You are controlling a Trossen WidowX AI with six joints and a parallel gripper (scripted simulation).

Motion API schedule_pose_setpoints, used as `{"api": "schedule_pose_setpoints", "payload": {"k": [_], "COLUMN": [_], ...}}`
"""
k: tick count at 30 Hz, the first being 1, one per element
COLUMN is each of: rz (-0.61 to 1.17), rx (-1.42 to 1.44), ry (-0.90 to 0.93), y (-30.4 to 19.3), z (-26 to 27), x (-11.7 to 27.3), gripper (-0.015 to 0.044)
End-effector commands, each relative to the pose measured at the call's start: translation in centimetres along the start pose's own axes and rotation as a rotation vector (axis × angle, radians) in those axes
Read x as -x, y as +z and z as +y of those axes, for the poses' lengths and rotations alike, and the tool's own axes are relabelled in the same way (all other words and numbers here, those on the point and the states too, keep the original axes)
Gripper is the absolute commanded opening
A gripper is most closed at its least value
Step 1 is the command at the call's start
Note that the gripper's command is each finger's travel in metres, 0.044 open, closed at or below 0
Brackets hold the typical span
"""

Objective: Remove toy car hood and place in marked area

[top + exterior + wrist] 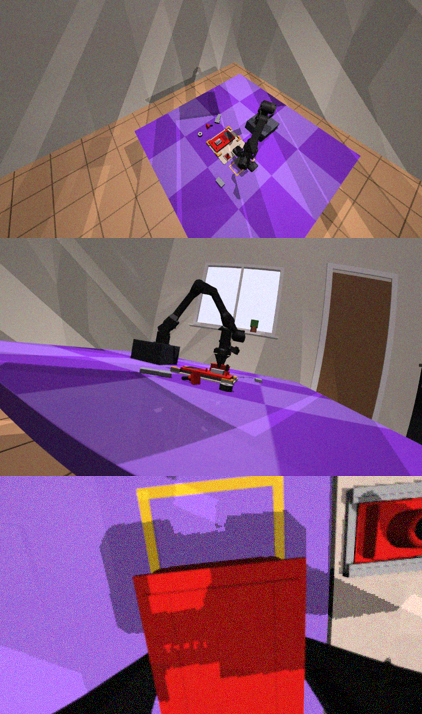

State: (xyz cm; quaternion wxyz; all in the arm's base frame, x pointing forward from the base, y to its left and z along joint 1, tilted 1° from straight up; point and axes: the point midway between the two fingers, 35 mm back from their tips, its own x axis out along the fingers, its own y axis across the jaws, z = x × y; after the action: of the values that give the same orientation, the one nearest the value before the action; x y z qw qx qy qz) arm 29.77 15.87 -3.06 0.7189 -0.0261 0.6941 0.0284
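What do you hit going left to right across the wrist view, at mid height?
Purple table top → red hood clamped in the gripper, the yellow marked area showing above it → thin strip of purple → pale base plate with the toy car on it.

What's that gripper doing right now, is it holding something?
Gripper: closed on the red hood of the toy car, above the yellow marked area; not released yet.

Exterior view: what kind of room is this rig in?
Likely an ordinary indoor room, not a lab: a window with a potted plant on its sill, a brown door, and a purple table.
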Motion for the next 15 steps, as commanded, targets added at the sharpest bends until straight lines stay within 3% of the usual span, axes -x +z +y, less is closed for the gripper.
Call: {"api": "schedule_pose_setpoints", "payload": {"k": [1,15], "rz": [0.007,0.007], "rx": [-0.001,-0.001], "ry": [-0.005,-0.005], "y": [-0.26,-0.25], "z": [-0.14,-0.14], "x": [-0.33,-0.85], "gripper": [0.0000,0.0000]}}
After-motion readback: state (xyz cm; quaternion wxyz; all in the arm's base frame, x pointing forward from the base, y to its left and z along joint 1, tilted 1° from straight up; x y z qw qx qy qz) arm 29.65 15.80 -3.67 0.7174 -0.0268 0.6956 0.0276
